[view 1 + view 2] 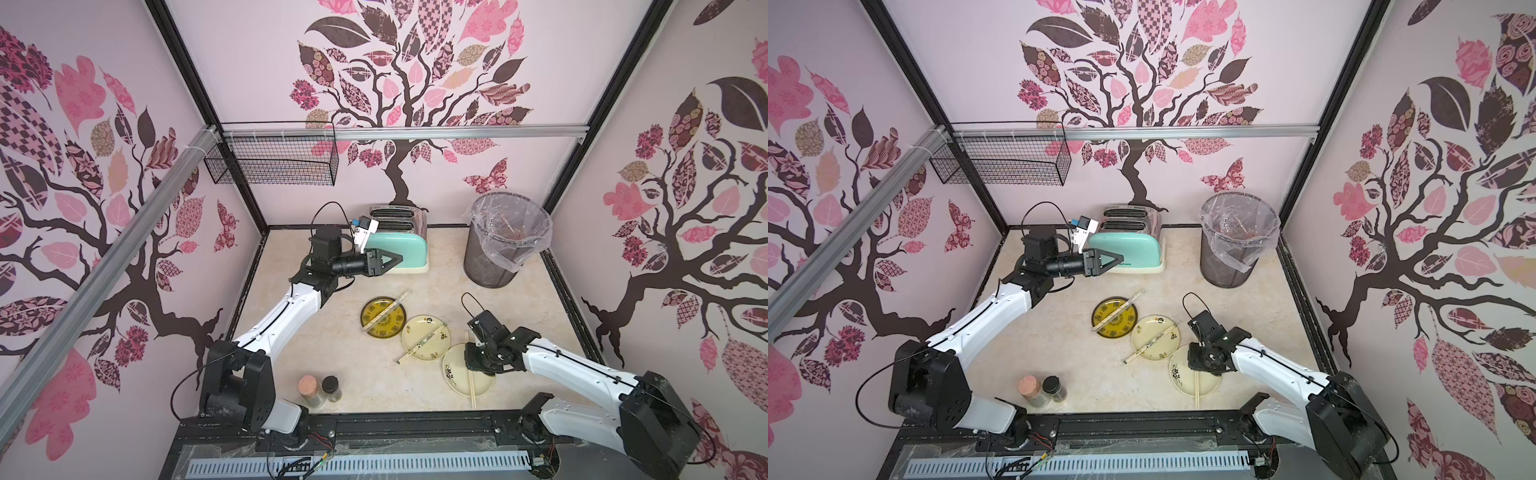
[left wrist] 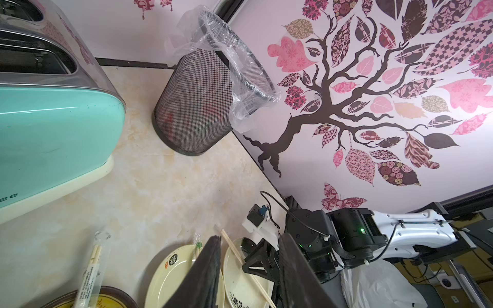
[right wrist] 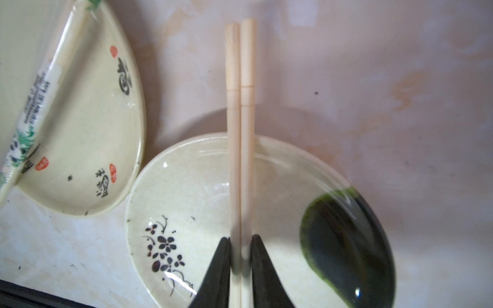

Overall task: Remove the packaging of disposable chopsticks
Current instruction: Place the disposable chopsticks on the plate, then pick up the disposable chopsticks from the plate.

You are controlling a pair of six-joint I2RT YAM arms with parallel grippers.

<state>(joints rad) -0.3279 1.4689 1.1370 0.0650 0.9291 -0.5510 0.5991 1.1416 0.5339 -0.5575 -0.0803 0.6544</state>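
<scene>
A bare pair of disposable chopsticks [image 3: 240, 106] lies across the near cream plate [image 1: 457, 384] with the flower print. My right gripper [image 3: 240, 240] points down over that plate, and both fingers press against the sides of the pair. In both top views the pair [image 1: 472, 392] [image 1: 1196, 392] sticks out past the plate's front rim. Two more pairs lie in their clear packaging: one [image 1: 386, 311] across the dark yellow plate [image 1: 374, 330], one [image 1: 422, 343] across the middle cream plate [image 1: 436, 353]. My left gripper [image 1: 397, 258] hangs in the air by the toaster, open and holding nothing.
A mint toaster [image 1: 399, 245] stands at the back. To its right is a mesh bin [image 1: 486, 266] with a clear liner. Two jars [image 1: 311, 390] stand near the front edge on the left. A wire basket [image 1: 274, 162] hangs on the back wall.
</scene>
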